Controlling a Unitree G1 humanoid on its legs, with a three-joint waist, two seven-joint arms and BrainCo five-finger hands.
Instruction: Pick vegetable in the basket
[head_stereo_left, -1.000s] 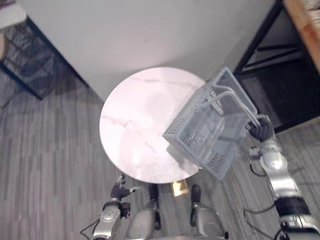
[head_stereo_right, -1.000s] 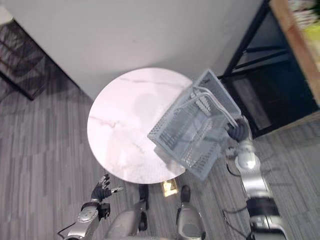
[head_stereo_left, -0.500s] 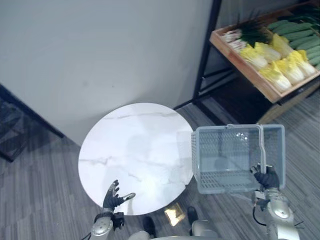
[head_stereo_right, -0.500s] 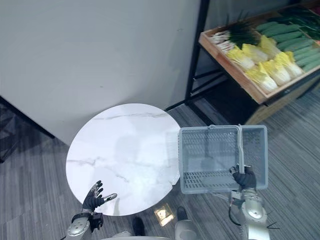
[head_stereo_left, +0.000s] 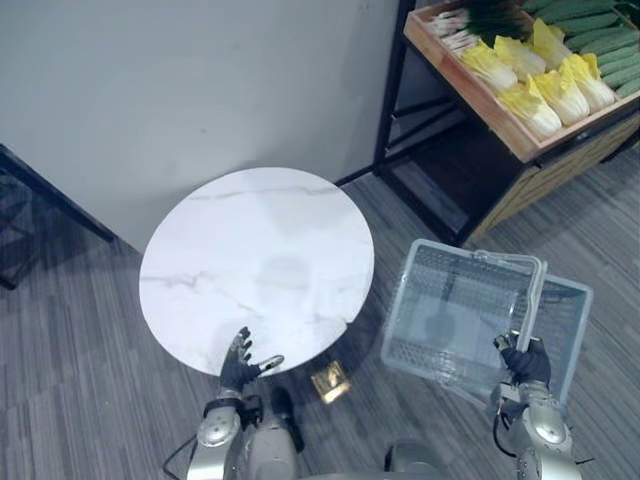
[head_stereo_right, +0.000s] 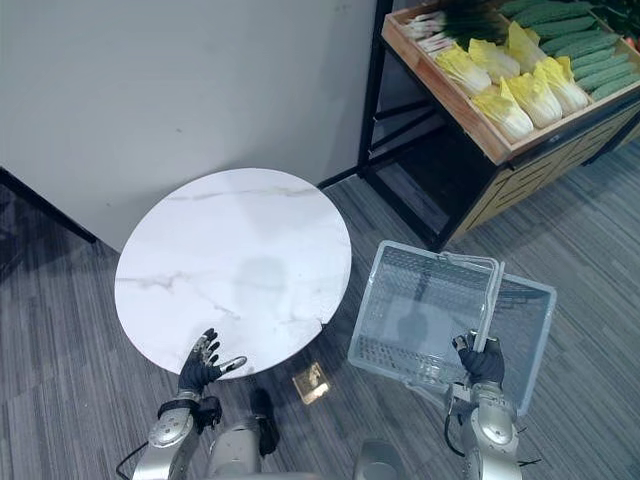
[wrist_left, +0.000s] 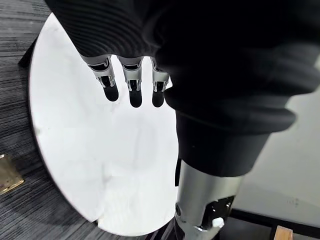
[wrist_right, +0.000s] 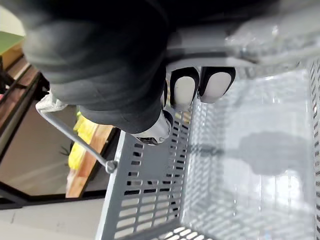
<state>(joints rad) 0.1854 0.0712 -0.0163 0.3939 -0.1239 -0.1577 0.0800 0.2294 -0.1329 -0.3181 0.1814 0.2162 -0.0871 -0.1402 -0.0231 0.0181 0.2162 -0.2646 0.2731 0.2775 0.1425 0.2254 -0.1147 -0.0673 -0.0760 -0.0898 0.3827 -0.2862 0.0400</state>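
Even bright overhead light; soft shadows on table (head_stereo_left: 200, 250), inside basket (head_stereo_left: 455, 300); dark beneath shelf (head_stereo_left: 470, 95).

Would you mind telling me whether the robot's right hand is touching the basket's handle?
Touching. In the right wrist view the right hand is curled round the handle of the basket, with no gap between them.

I can read no lettering, number, label or sign from here: nothing legible on the basket (head_stereo_left: 450, 320), the round table (head_stereo_left: 255, 255) to its left, or the wooden crate (head_stereo_left: 460, 85) of vegetables at the far right.
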